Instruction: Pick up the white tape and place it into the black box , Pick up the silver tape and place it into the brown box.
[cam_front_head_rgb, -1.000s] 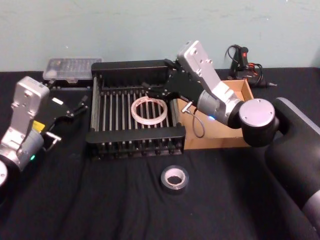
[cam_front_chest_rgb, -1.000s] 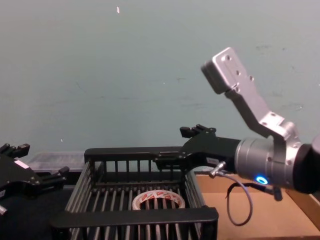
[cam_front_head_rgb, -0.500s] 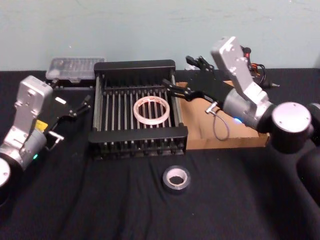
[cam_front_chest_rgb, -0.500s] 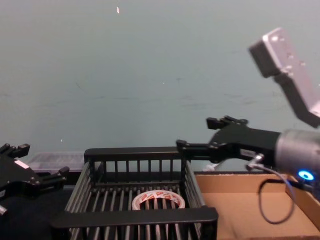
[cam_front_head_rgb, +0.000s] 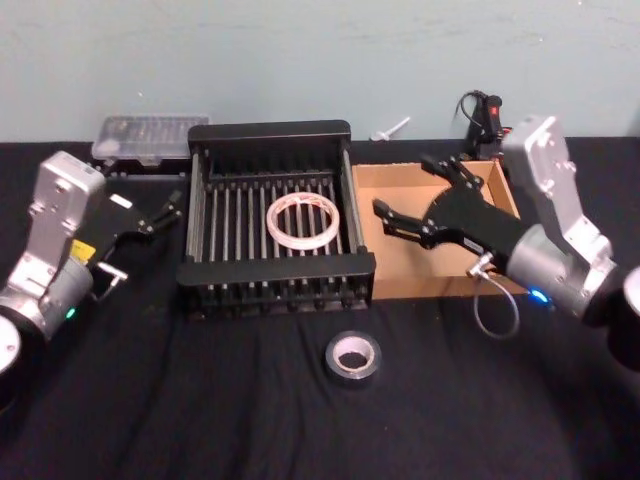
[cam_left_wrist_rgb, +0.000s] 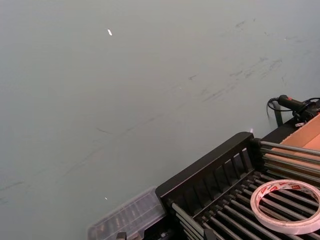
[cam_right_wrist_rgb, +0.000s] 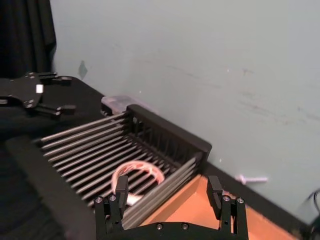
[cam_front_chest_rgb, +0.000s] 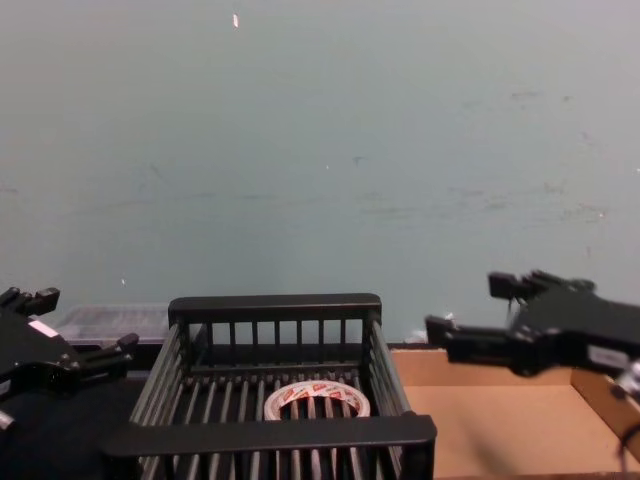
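White tape (cam_front_head_rgb: 301, 221): flat red-printed ring in black box (cam_front_head_rgb: 275, 134) | right gripper (cam_front_head_rgb: 412, 192) jaws wide | left gripper (cam_front_head_rgb: 165, 208) jaws wide

Chest view: the front rim of the black box (cam_front_chest_rgb: 270, 434) hides the near edge of the white tape (cam_front_chest_rgb: 317, 398); the brown box (cam_front_chest_rgb: 500, 430) runs off the lower frame edge. Left wrist view: the white tape (cam_left_wrist_rgb: 286, 206) is cut by the frame edge.
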